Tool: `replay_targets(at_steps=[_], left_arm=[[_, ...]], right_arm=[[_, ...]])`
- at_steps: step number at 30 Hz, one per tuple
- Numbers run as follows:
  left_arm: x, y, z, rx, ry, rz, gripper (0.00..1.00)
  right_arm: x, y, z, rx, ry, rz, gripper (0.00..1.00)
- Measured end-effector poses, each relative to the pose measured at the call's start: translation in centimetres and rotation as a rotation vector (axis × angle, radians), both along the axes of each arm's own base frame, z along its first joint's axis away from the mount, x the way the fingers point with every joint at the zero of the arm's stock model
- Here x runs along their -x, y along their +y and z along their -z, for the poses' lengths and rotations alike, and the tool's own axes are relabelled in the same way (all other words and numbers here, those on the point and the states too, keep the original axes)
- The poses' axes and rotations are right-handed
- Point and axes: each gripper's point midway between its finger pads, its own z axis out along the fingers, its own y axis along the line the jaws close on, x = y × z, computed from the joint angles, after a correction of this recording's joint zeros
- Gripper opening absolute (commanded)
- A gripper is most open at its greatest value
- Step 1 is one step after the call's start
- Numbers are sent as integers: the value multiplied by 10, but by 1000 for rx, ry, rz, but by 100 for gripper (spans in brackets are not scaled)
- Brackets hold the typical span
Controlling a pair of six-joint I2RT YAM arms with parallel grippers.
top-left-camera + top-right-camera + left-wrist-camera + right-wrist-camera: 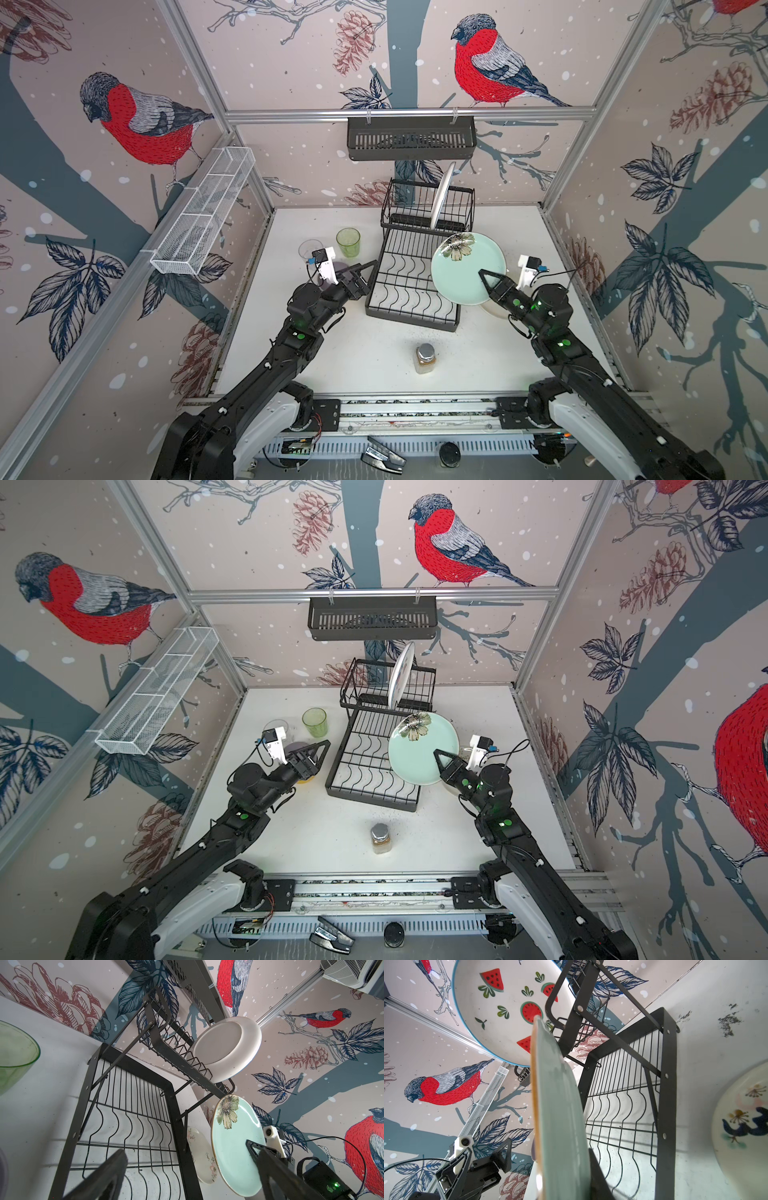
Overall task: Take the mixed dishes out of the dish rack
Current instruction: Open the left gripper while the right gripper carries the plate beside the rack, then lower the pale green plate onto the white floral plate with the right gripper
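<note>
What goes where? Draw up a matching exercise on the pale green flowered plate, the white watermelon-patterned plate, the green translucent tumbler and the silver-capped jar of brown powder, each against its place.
Things
1. pale green flowered plate
2. white watermelon-patterned plate
3. green translucent tumbler
4. silver-capped jar of brown powder

Places
A. upright on the table, left of the dish rack
B. on the table in front of the dish rack, towards the arms' bases
C. clamped at its rim in the right gripper
D. on edge in the dish rack's raised slotted tier

Pairs: 1-C, 2-D, 3-A, 4-B
</note>
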Motion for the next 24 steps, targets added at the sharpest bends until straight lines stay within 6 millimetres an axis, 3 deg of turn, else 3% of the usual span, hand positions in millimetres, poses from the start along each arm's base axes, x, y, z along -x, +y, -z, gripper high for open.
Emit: replay_targets(at_steps=[13, 24], left_arm=[[0, 0, 1, -1, 2, 0, 98], [0, 0, 1, -1, 2, 0, 97]], right_arm=[[1, -22, 1, -11, 7, 57, 0], [3, -45, 14, -38, 48, 113, 0]])
